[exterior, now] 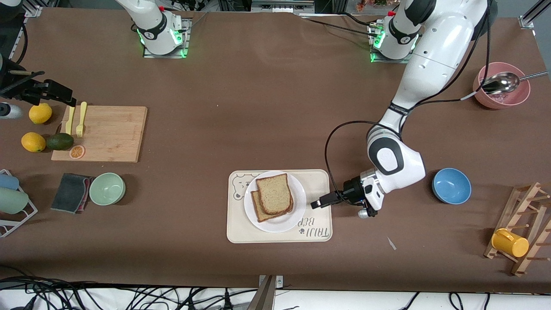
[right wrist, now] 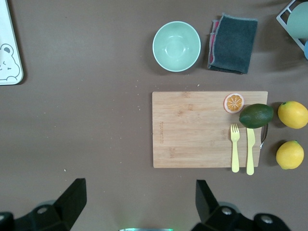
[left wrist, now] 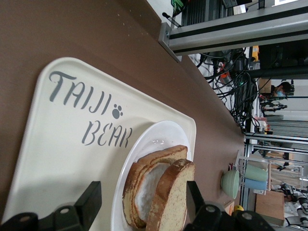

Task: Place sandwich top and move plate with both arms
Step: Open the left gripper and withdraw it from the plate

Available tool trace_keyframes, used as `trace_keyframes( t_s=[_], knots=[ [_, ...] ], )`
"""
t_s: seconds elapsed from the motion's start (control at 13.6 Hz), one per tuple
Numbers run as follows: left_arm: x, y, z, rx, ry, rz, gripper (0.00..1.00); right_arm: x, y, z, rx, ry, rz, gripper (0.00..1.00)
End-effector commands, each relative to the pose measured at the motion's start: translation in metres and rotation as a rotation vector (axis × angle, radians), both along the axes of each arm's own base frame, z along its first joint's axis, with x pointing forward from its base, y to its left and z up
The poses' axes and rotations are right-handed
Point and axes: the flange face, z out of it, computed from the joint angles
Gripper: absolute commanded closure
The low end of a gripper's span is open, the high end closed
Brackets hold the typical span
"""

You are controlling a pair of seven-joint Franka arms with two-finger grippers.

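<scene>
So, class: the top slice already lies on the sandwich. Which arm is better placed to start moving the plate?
The left. Its open claw hangs over the tray beside the plate, whereas the right claw waits, open, above the cutting board.

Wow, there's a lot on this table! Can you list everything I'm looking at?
bread: 2 slices, brown, stacked on the plate
plate: 1, white, on the tray
tray: 1, cream, table's middle
board: 1, wooden, toward the right arm's end
fork and knife: yellow, on the board
orange slice: 1, on the board
avocado: 1, green, on the board's edge
lemons: 2, yellow, beside the avocado
green bowl: 1, beside the cloth
cloth: 1, grey
blue bowl: 1, toward the left arm's end
pink bowl: 1, with a spoon
rack: 1, wooden, holds a mug
left gripper: fingers open, over the tray edge
right gripper: open, waiting above the board
</scene>
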Motion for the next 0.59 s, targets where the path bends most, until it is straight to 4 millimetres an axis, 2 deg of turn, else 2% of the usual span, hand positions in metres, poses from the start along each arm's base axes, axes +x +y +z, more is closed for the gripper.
trace_keyframes(
  t_s=[0.0, 0.15, 0.37, 0.52],
  knots=[
    [0.011, 0.029, 0.032, 0.064, 0.062, -0.028, 0.09, -0.003, -0.002, 0.008, 0.018, -0.003, 0.006, 0.00],
    [0.015, 0.044, 0.048, 0.108, 0.069, -0.052, 0.01, -0.003, -0.002, 0.008, 0.018, -0.003, 0.006, 0.00],
    [0.018, 0.082, 0.073, 0.143, 0.104, -0.111, 0.01, -0.003, -0.002, 0.008, 0.018, -0.003, 0.006, 0.00],
    [0.019, 0.103, 0.105, 0.263, 0.125, -0.121, 0.00, -0.003, -0.002, 0.008, 0.018, -0.003, 0.006, 0.00]
  ],
)
